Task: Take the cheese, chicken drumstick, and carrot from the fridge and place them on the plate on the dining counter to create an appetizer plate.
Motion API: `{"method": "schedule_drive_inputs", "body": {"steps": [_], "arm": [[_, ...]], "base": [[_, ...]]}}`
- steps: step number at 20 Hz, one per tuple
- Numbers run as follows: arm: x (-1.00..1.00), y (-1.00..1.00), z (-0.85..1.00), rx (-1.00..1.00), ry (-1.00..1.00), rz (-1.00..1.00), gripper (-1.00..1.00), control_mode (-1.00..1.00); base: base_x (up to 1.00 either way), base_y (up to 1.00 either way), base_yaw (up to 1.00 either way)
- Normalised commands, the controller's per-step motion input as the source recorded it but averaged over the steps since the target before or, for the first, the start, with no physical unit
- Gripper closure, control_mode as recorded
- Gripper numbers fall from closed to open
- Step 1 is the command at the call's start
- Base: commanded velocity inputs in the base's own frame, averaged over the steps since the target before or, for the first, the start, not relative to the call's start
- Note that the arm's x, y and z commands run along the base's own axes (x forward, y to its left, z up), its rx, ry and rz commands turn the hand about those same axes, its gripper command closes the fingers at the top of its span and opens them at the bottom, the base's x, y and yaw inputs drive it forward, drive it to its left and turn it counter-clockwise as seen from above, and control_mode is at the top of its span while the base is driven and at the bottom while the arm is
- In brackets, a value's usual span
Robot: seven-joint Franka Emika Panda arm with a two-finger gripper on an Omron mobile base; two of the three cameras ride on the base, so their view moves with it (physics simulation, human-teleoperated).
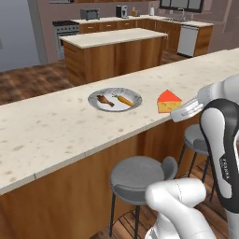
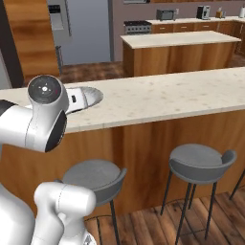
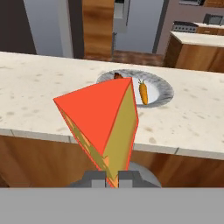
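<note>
The gripper (image 3: 112, 178) is clamped on the cheese (image 3: 103, 122), holding it above the dining counter's (image 1: 42, 126) edge near the plate (image 1: 135, 99). The plate holds the carrot (image 1: 125, 100) and chicken drumstick (image 1: 105, 100); in the hand view the cheese hides most of the drumstick.

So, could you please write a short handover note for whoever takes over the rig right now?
End effector: shut on the cheese, held over the near edge of the dining counter, right of the plate.
Chicken drumstick and carrot: lying on the plate, side by side.
Done: two of three items plated, cheese fetched.
Left: carry the cheese over the plate, set it down, release.
</note>
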Motion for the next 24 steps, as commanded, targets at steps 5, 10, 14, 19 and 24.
{"method": "schedule_drive_inputs", "body": {"steps": [5,10,14,19,24], "arm": [[0.00,0.00,0.00,0.00,0.00,0.00,1.00,1.00],[0.00,0.00,0.00,0.00,0.00,0.00,1.00,1.00],[0.00,0.00,0.00,0.00,0.00,0.00,1.00,1.00],[0.00,0.00,0.00,0.00,0.00,0.00,1.00,1.00],[0.15,0.09,0.00,0.02,-0.17,-0.01,1.00,-1.00]], "base": [[0.47,0.06,-0.02],[0.19,0.08,0.00],[0.02,0.06,0.00],[0.00,0.01,0.00],[0.02,0.03,0.00]]}}
